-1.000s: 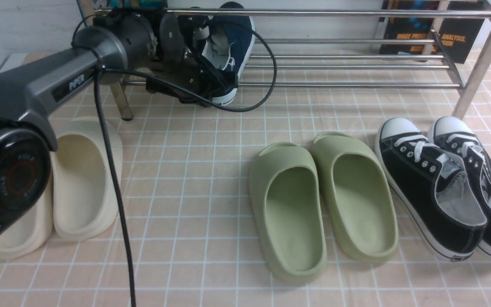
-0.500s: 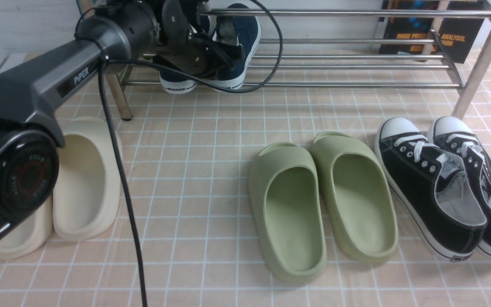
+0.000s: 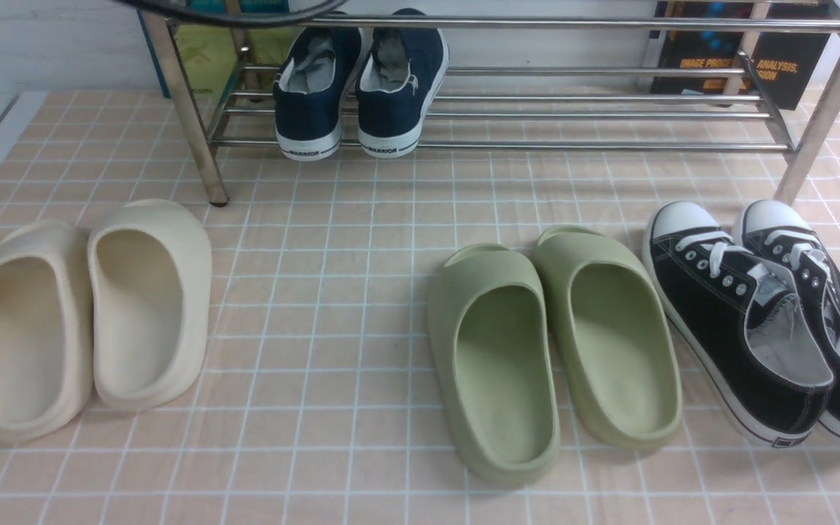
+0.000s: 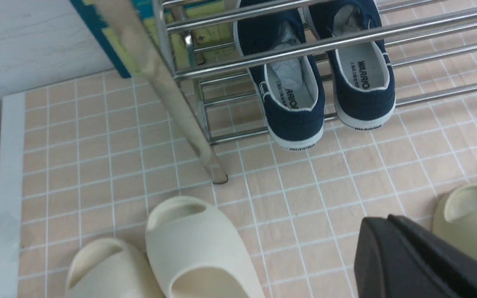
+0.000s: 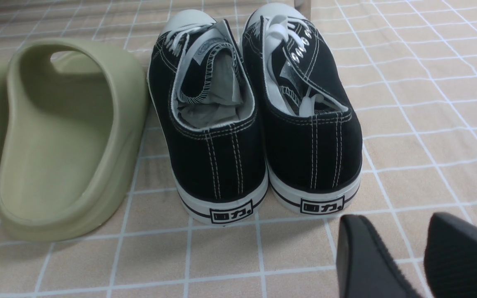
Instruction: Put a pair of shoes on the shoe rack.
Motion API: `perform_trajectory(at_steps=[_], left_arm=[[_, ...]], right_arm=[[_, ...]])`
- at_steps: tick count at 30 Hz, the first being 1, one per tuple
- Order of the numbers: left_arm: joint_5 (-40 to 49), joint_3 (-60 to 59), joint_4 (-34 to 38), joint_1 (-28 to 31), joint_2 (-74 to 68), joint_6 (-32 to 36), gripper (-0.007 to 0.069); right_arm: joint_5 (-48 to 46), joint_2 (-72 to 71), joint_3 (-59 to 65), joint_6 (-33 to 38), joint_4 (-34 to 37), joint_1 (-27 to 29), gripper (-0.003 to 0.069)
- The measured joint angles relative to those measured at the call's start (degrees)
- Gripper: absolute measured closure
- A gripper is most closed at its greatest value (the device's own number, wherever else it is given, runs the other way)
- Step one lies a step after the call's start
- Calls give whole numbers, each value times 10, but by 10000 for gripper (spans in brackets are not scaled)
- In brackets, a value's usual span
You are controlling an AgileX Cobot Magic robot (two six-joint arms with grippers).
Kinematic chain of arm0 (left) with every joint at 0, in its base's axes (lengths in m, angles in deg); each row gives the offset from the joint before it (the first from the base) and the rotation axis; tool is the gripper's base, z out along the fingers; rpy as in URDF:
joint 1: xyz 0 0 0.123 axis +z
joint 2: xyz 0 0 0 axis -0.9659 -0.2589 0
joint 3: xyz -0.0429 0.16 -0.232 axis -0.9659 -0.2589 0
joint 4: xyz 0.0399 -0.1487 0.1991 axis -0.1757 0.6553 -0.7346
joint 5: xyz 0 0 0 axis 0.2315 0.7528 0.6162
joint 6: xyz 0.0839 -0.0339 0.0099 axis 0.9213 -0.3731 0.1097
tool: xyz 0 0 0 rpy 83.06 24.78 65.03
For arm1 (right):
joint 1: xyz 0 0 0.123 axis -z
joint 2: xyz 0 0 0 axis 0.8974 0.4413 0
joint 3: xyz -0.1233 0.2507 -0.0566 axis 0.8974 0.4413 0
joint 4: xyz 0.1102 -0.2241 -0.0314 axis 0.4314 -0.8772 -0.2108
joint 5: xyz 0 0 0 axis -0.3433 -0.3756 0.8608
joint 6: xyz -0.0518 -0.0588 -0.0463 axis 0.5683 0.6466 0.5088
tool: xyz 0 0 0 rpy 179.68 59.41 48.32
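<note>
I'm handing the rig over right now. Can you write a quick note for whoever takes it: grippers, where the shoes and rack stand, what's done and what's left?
Left gripper: shut, empty, clear of the rack.
Right gripper: open, empty, low over the floor behind the black sneakers.
Navy shoes: both side by side on the bottom tier of the shoe rack, at its left end, heels toward the robot.
Done: the pair is on the rack.
Left: nothing visible, just park the arms.

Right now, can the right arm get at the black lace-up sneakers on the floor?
Probably yes. The right gripper hangs open just behind the heels of the black sneakers, with only bare floor between.
</note>
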Motion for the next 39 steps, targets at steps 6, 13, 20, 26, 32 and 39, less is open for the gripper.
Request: perform_trajectory(at_steps=[6, 13, 20, 26, 32, 39], left_arm=[[-38, -214, -7, 0, 185, -49, 604], [-71, -476, -63, 0, 409, -164, 604], [-73, -616, -71, 0, 584, -214, 603], [-72, -667, -74, 0, 650, -217, 601], [-59, -680, -89, 0, 657, -219, 602], [-61, -684, -121, 0, 657, -219, 602]], right_arm=[[0, 0, 0, 0, 0, 0, 420], [0, 0, 0, 0, 0, 0, 420], [0, 0, 0, 0, 0, 0, 420], [0, 0, 0, 0, 0, 0, 420], [0, 0, 0, 0, 0, 0, 420], [0, 0, 0, 0, -1, 0, 420]])
